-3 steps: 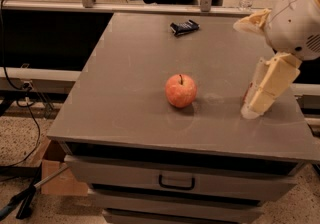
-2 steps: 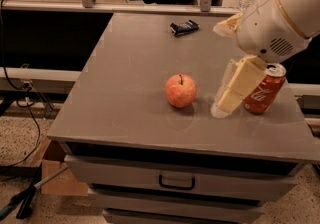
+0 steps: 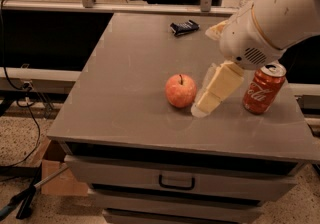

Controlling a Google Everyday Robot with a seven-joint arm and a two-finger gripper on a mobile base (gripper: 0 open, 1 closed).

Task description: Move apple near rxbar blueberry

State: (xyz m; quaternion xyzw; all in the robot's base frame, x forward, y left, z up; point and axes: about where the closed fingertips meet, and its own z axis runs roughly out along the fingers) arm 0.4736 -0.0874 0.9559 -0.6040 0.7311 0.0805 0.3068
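One apple sits on the gray counter. The tool hangs just right of the apple; it is wide open. The rxbar blueberry lies well behind the apple.

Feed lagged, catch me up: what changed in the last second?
The hand swung left from the right edge of the table and now hovers well above the table, just right of the apple, nothing grasped. That uncovered the Coca-Cola can. Apple and rxbar blueberry stayed put.
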